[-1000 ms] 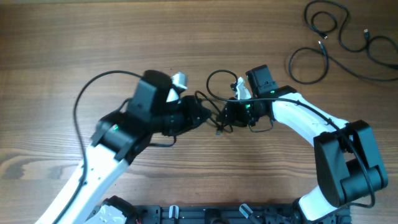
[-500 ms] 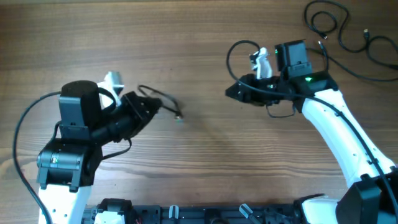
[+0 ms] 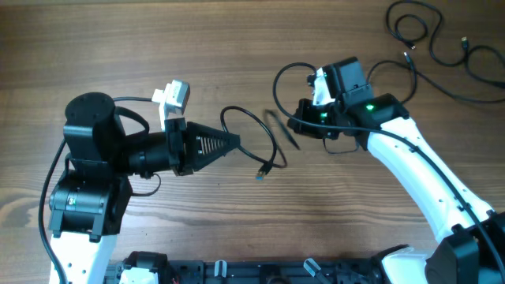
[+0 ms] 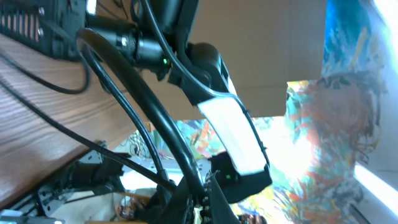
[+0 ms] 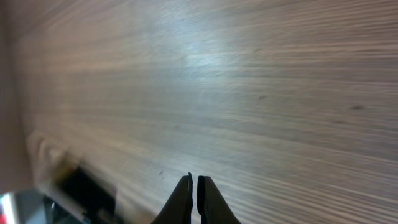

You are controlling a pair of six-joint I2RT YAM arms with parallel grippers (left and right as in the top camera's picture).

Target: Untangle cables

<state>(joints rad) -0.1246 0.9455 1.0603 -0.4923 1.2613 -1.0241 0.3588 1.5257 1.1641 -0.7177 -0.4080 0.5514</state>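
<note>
Hanging in an open loop over the table, one black cable is pinched by the left end effector. It looks parted from the arm's own cable loop beside the right end effector, whose fingers are pressed together. Laying it down, like the loose cables far right, seems all that remains.

Work surface: wooden table, mid-brown, grain running left to right, a few darker streaks. A black rail with clamps runs along its near edge in the overhead view.

Right wrist view: same wood seen close, with a pale sheen of reflected light across the upper middle; lower left corner blurred, a dark shape beside a pale edge, not identifiable.

Left wrist view: flat tan panel behind the table; to its right a patterned sheet in blue, orange and white. Lower right is overexposed by strong light.
</note>
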